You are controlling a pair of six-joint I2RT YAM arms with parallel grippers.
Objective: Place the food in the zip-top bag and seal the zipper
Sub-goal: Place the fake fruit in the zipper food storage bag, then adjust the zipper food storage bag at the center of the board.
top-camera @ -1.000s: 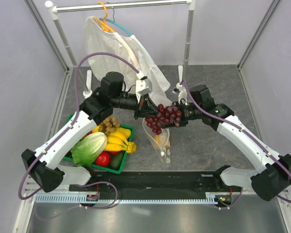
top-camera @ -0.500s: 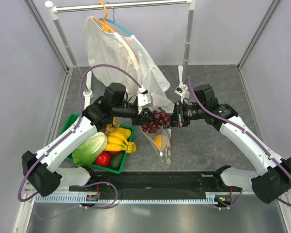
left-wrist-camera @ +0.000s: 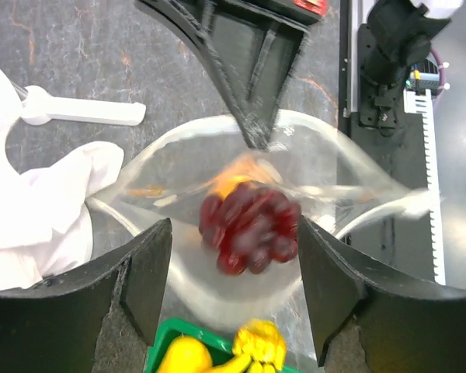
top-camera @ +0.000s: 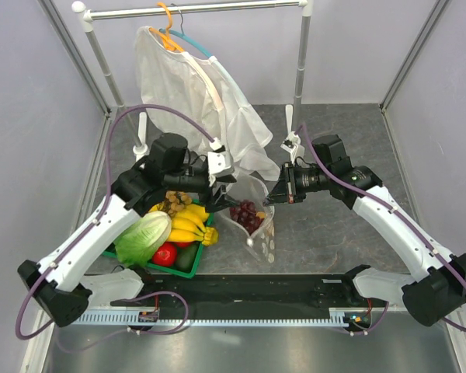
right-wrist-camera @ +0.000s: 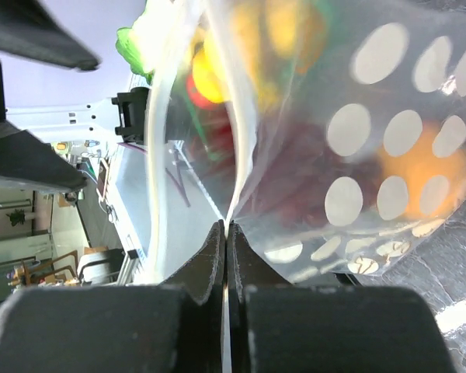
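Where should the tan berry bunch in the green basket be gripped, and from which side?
Probably from above, closing on the top of the tan berry bunch. It lies at the back of the green basket, with the banana bunch close against its near side, so a sideways approach looks blocked. The open left hand is nearest.

One clear dotted bag (top-camera: 262,237); one purple grape bunch (top-camera: 246,215); one orange fruit (right-wrist-camera: 419,159); one green basket (top-camera: 188,269); one lettuce (top-camera: 142,237); one banana bunch (top-camera: 190,224); two white garments (top-camera: 194,101); two robot arms (top-camera: 101,225) (top-camera: 388,217).
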